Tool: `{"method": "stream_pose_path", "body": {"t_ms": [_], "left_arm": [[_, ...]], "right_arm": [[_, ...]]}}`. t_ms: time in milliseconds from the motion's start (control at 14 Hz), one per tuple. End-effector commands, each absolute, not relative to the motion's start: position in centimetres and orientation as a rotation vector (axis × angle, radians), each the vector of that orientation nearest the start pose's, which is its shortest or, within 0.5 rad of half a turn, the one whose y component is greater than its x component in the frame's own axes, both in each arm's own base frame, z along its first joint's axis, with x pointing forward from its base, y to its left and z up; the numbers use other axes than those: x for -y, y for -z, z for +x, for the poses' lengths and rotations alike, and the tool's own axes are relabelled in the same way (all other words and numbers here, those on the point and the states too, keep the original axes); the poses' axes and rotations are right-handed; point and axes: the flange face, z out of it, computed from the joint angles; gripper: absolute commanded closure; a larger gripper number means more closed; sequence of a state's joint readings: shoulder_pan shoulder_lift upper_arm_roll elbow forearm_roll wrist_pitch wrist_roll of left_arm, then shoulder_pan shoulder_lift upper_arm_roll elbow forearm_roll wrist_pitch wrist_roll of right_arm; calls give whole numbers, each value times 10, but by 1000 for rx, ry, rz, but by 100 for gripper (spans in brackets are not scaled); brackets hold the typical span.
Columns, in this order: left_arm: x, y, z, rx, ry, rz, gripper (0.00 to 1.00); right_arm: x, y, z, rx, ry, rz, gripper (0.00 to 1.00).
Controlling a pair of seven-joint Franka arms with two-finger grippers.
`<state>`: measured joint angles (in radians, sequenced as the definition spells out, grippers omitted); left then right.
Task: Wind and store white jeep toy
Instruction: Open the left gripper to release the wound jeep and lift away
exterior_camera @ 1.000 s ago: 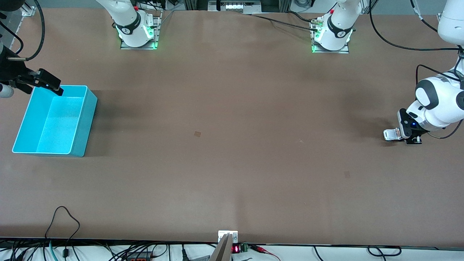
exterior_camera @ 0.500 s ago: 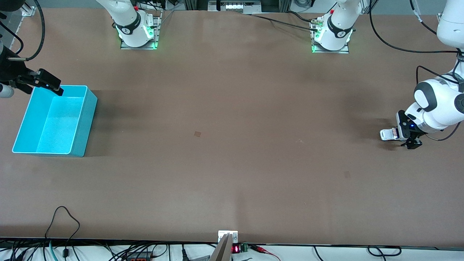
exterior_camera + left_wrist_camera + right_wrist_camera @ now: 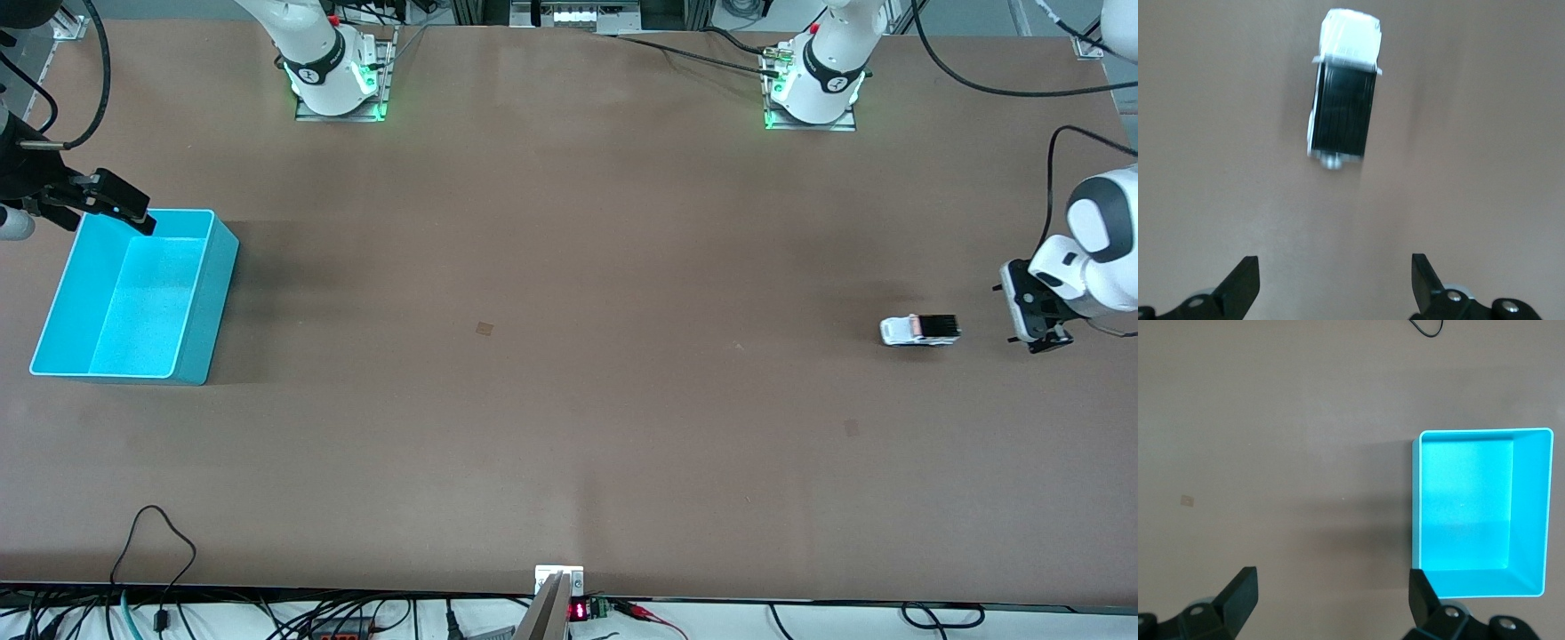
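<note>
The left end effector (image 3: 1037,316) was at the left arm's end of the desk (image 3: 569,400), low over it. Its two fingers (image 3: 1238,287) were spread wide apart and held nothing. The white jeep toy (image 3: 920,331) sat on the desk on its wheels, just beside this end effector but not touching it, a little toward the middle of the desk. In the left wrist view the toy (image 3: 1343,110) showed its white front and its black back roof, and it looked a bit blurry. The black roof end pointed toward the left end effector.

The right end effector (image 3: 116,206) was at the right arm's end of the desk. It hung over the top corner of a blue bin (image 3: 200,338) and waited there. Its fingers (image 3: 1238,593) were spread wide too, with nothing between them. In the right wrist view the bin (image 3: 1528,513) had nothing in it. The toy and the bin were well apart, near the two ends of the desk.
</note>
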<state>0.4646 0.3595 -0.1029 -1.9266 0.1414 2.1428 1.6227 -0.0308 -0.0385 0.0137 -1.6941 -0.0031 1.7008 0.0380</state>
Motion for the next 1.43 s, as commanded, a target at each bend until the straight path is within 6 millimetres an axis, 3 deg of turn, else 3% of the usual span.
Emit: {"method": "stream_pose_path", "body": {"t_ms": [0, 357, 500, 857, 1000, 1357], "left_arm": [[-201, -333, 577, -1816, -324, -2682, 0], [-142, -403, 603, -1465, -454, -2899, 0], [-103, -436, 614, -1285, -455, -2960, 0], [-37, -503, 621, -718, -438, -3089, 0], [-1, -520, 617, -607, -430, -3072, 0], [33, -561, 600, -309, -295, -3031, 0]], "right_arm": [[10, -602, 550, -70, 77, -3126, 0], [10, -602, 550, -70, 77, -3126, 0], [11, -602, 550, -72, 77, -3126, 0], [11, -602, 550, -72, 77, -3126, 0], [11, -602, 550, -72, 77, -3126, 0], [11, -602, 550, -72, 74, -3126, 0]]}}
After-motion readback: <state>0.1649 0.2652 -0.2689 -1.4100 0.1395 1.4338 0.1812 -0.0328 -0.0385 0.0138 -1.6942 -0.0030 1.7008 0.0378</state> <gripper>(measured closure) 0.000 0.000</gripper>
